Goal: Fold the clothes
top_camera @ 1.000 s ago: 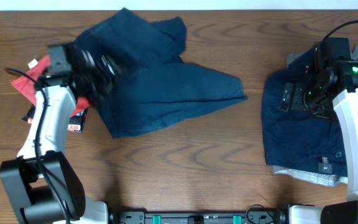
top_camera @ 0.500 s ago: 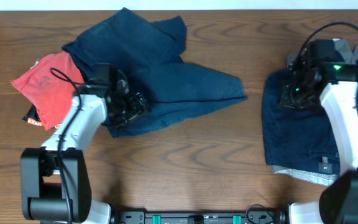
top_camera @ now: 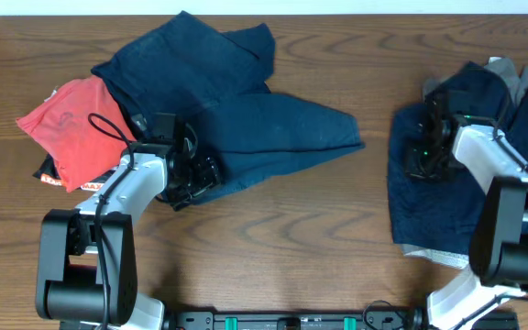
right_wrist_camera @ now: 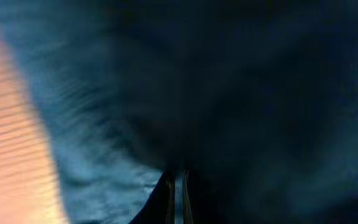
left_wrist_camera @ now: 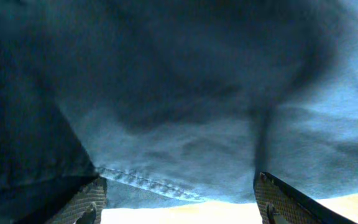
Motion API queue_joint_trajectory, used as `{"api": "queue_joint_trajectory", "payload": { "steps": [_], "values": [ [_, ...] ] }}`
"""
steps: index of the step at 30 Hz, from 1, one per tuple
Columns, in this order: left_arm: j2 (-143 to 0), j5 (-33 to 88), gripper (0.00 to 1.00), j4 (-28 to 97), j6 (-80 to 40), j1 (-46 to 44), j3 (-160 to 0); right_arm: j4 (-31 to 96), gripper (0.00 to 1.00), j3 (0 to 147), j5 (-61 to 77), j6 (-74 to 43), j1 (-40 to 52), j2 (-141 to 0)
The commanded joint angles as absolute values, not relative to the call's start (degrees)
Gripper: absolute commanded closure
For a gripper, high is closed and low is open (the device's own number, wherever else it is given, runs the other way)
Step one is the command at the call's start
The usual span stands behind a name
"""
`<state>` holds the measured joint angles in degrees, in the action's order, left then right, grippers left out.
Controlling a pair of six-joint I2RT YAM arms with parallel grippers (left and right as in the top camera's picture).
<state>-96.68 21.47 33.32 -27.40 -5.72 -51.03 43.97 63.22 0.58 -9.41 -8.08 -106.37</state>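
Crumpled navy shorts lie spread at centre-left, one of the clothes. My left gripper sits at their front hem. In the left wrist view its fingertips stand wide apart, and the stitched hem hangs between them over bare wood; my left gripper is open. At the right, my right gripper rests on a folded navy pile. In the right wrist view my right gripper is pressed shut, with a thin strip of navy cloth between its fingers.
A red garment lies at the far left over a black printed piece. Grey cloth shows under the right pile's front edge, and more grey cloth behind it. Bare wooden table runs along the front.
My left arm swung from over the red garment to the front hem of the navy shorts. My right gripper closed and shifted slightly forward and left on the folded pile.
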Motion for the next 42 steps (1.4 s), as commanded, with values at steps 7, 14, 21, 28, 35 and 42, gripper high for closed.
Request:
{"api": "queue_joint_trajectory", "payload": {
  "steps": [7, 14, 21, 28, 35, 42],
  "values": [
    [-98.65, 20.01, 0.20, 47.59, -25.43, -5.54, -46.98, 45.45, 0.92, 62.92, -11.79, -21.65, -25.71, -108.31],
    [-98.43, 19.81, 0.11, 51.94, -25.04, -5.41, -47.11, 46.52, 0.83, 64.49, 14.09, -14.59, -37.17, -106.56],
    [-94.87, 19.84, 0.10, 50.24, -24.86, -3.57, -50.92, 48.82, 0.69, 66.43, 33.28, -2.13, -30.52, -96.47],
    [-92.16, 19.84, 0.10, 49.87, -24.86, -3.55, -51.03, 41.30, 0.35, 66.43, 32.77, -3.51, -10.61, -92.49],
    [-92.16, 19.84, 0.10, 49.87, -24.88, -3.55, -50.92, 31.05, 0.30, 70.74, 30.55, -11.64, 7.01, -101.03],
    [-92.16, 19.84, 0.11, 49.82, -24.88, -3.55, -50.92, 27.53, 0.25, 85.86, 22.65, -16.99, 15.22, -116.44]
  ]
}}
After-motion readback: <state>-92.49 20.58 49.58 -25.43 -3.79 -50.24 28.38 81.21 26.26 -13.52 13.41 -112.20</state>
